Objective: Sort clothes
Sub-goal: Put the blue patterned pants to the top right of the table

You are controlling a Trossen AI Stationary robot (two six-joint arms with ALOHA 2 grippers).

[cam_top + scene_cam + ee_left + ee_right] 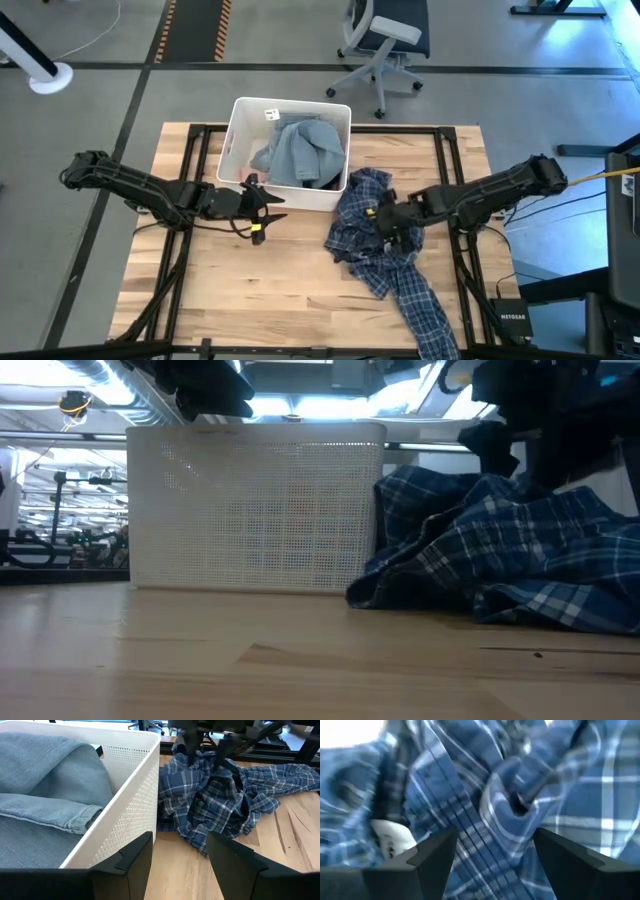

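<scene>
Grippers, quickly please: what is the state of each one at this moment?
Left gripper: open, holding nothing, beside the white bin.
Right gripper: fingers open, down over the plaid shirt, nothing gripped yet.

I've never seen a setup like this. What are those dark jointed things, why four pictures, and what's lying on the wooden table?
They are two robot arms sorting clothes. One picture looks down from above, one looks level across the table, and one comes from a camera on each wrist. On the table stands a white bin with a grey-blue top inside. Beside it lies a blue-white plaid shirt. The left end effector hovers open in front of the bin, holding nothing. The right end effector is down over the shirt, fingers open around its folds, not yet closed.
</scene>
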